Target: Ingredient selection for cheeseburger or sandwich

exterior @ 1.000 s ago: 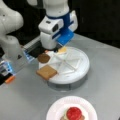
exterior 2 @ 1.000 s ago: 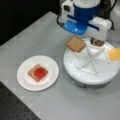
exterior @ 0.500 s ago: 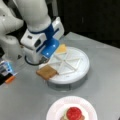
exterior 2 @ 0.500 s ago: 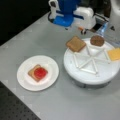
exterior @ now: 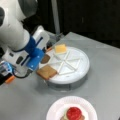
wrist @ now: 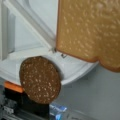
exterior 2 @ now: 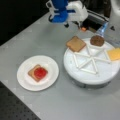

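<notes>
1. The tool (exterior: 33, 65) sits at a front view's left beside the white divided tray (exterior: 82, 66); it is fully open.
2. The square toast (wrist: 87, 30), cut off in the wrist view, overhangs the tray rim.
3. The speckled round patty (wrist: 40, 79) and flat cheese square (exterior: 60, 48) lie in tray compartments.
4. The sandwich (exterior 2: 37, 72), red round on top, rests on the paper plate (exterior 2: 51, 75).

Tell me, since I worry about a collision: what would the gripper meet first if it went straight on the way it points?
Probably the toast square, which fills the upper right of the wrist view, with the patty disc beside it on the white tray. Depth is unclear, and the gripper's fingers do not show in that view.
</notes>
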### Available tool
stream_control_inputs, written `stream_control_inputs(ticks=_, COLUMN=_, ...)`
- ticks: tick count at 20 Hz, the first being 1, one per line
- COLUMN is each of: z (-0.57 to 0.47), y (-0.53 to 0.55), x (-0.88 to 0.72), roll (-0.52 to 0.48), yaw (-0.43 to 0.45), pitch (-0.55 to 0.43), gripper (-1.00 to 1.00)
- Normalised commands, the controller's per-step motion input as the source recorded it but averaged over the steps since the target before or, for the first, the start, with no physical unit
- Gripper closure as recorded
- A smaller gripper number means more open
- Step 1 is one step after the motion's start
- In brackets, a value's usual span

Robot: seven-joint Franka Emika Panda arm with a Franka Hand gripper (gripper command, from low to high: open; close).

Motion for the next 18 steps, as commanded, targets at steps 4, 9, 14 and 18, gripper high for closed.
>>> stream_control_inputs(ticks=4, z=-0.12, y=-0.11, x=-0.01, roll=0.586, yaw=-0.092, pitch=0.071, gripper=-1.00)
stream_control_inputs(ticks=9, z=-0.18, y=-0.18, x=0.02, roll=0.569, yaw=-0.071, pitch=0.017, gripper=-1.00)
stream_control_inputs(ticks=14, z=-0.17, y=-0.25, x=0.09, roll=0.511, yaw=-0.062, pitch=-0.049, gripper=-1.00)
stream_control_inputs(ticks=18, z=-0.16, y=-0.23, x=0.14, roll=0.453, yaw=0.005, pitch=-0.076, gripper=-1.00)
